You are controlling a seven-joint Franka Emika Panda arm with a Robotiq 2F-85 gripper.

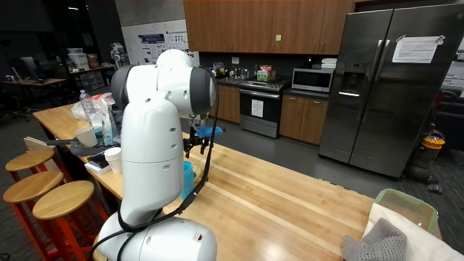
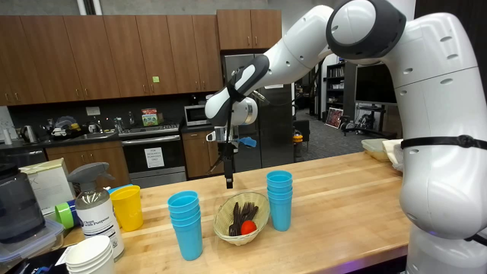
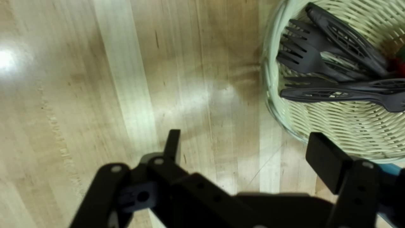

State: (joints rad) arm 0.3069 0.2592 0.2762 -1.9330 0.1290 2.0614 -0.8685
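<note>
My gripper (image 3: 245, 139) is open, its black fingers wide apart with only tabletop seen between them. In an exterior view it hangs above the table (image 2: 327, 213), behind a pale woven basket (image 2: 227, 211). Dark plastic forks (image 2: 236, 219) and a round red object (image 2: 248, 227) lie inside that basket. The wrist view has the basket (image 3: 272, 95) at upper right, its rim passing behind the right finger; more dark cutlery (image 3: 341, 91) shows there. Stacked blue cups stand on either side of the basket: a left stack (image 2: 189, 232) and a right stack (image 2: 280, 207).
Left of the cups stand a yellow cup (image 2: 127, 209), a spray bottle (image 2: 99, 224) and white paper cups (image 2: 91, 255). At the table's far end are a lidded container (image 1: 409, 206) and a grey knitted cloth (image 1: 380, 241). Stools (image 1: 63, 201) line one side.
</note>
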